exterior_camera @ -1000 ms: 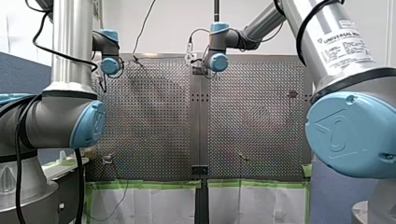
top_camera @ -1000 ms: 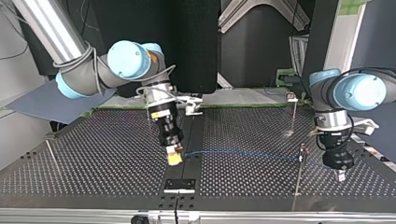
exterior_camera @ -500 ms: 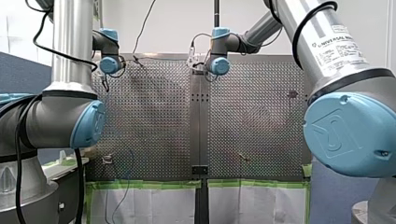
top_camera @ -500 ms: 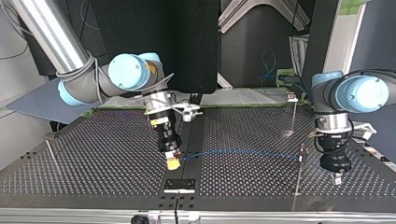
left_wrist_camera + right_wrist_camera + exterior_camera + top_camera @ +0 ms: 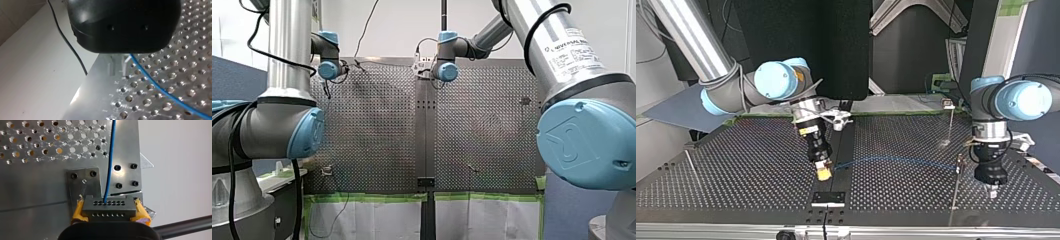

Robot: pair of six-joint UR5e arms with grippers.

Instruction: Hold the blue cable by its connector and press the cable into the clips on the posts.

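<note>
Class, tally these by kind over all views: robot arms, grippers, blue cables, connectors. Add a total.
Arms: 2, left arm, right arm
Grippers: 2, left gripper, right gripper
Cable: 1
Connector: 1
Total: 6

Thin posts (image 5: 954,192) stand on the perforated table (image 5: 736,170)
</note>
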